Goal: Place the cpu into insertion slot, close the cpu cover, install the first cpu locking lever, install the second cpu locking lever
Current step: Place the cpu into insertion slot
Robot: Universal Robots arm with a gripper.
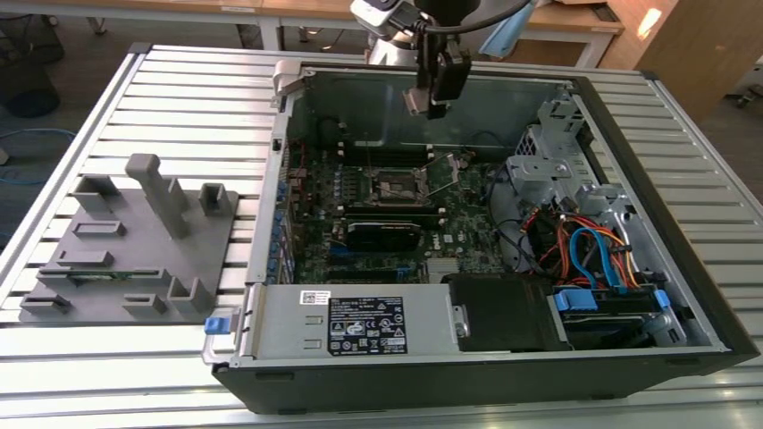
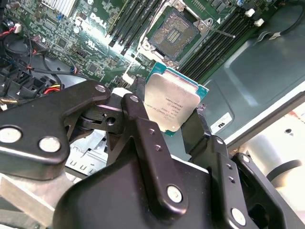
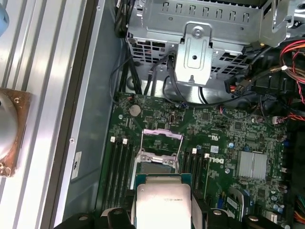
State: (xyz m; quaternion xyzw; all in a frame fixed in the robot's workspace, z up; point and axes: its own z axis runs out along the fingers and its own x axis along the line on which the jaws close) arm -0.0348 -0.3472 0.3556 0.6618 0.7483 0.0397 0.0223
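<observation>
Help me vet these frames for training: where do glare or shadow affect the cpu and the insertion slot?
In the first wrist view glare washes the cpu pale; in the second wrist view it is evenly lit in the gripper, the insertion slot free of glare; in the exterior view the slot sits dim inside the case.

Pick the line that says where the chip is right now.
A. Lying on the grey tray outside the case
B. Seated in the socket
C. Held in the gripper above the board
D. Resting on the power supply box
C: in the second wrist view the chip is clamped in the gripper, off the board, while the socket beyond it lies open with nothing in it.
</observation>
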